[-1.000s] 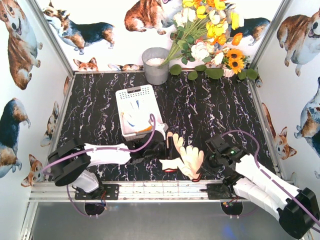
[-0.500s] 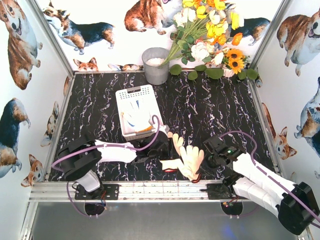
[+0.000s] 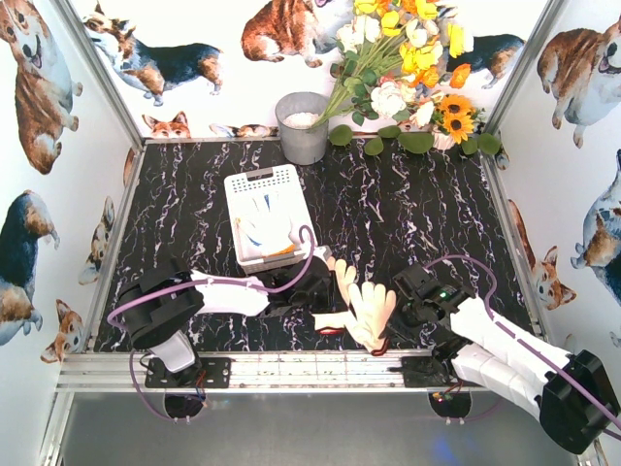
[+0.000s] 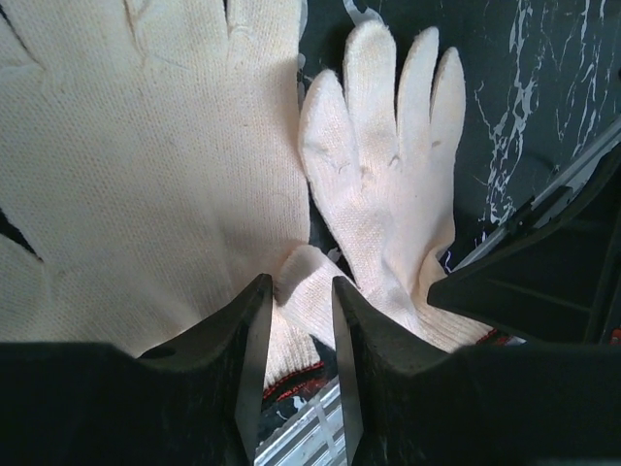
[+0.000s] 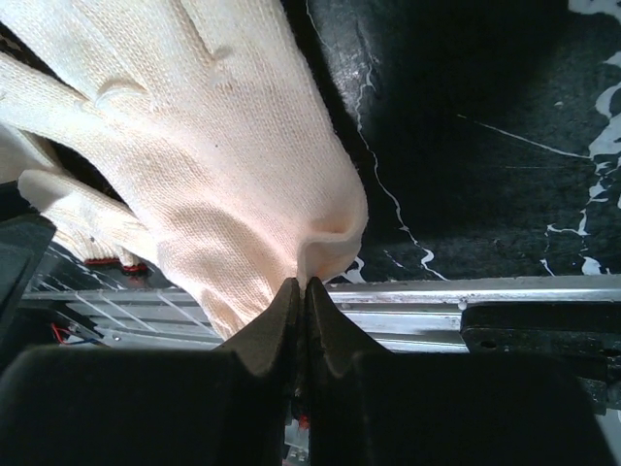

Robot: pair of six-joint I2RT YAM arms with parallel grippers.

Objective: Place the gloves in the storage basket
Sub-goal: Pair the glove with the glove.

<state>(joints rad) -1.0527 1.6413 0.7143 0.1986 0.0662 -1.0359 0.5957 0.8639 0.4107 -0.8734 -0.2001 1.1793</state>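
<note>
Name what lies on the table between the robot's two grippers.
Cream gloves lie there, overlapping on the dark table, reaching from the left gripper to the right gripper. The top view shows it best.

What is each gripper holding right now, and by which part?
Right gripper pinches a glove by its side edge. Left gripper straddles a glove thumb; whether it grips cannot be told.

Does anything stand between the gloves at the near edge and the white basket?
Yes: the left gripper lies between the gloves and the storage basket.
</note>
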